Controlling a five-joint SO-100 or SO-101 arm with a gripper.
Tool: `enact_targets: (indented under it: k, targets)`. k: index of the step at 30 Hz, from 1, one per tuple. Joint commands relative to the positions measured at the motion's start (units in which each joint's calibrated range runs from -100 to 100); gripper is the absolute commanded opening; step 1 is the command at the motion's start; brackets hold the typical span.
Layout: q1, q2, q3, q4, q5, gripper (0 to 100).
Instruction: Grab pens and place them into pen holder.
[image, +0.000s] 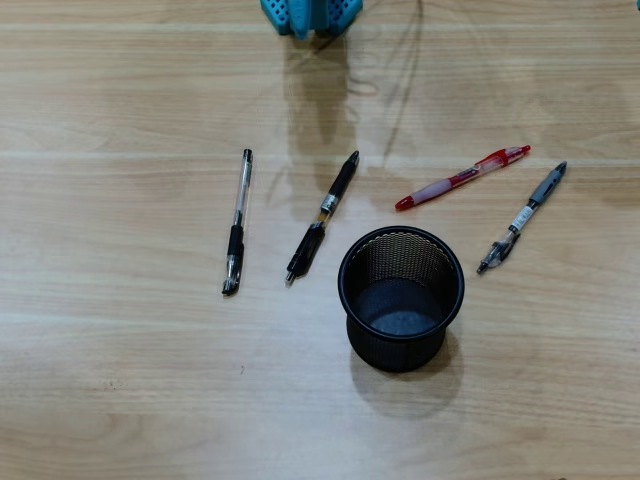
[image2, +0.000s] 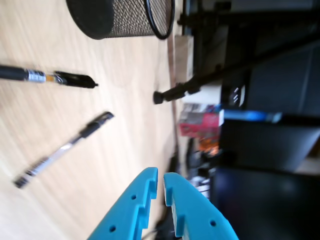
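Note:
Several pens lie on the wooden table in the overhead view: a clear-and-black pen (image: 237, 222) at left, a black pen (image: 323, 217) beside it, a red-and-translucent pen (image: 462, 177) and a grey pen (image: 522, 217) at right. The black mesh pen holder (image: 395, 355) stands upright below them, with nothing inside it. My blue gripper (image: 305, 15) shows only at the top edge, away from every pen. In the wrist view the gripper (image2: 160, 174) is shut with nothing between its fingers. The black pen (image2: 50, 77), the clear pen (image2: 65, 149) and the pen holder (image2: 125, 20) lie ahead of it.
Past the table's edge in the wrist view are a black tripod leg (image2: 200, 85), a red box (image2: 200, 122) and dark equipment. Bare wood surrounds the pens and the holder in the overhead view.

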Motion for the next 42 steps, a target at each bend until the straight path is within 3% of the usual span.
enact_targets:
  k: [1,14,25,34,38,42]
  targets:
    - [2.7,2.84,-1.87,0.05,-11.31,2]
    - [3.6,37.78,-17.11,-0.64,-34.12,3]
    - [10.23,48.37,-24.41,-0.04,-35.7,3]
    - [10.59,73.73,-43.42,0.05,-37.22,3]
    - [10.59,84.07,-49.82,0.22,-37.22,8]
    - [11.68,92.63,-55.95,4.7,-37.27,8]
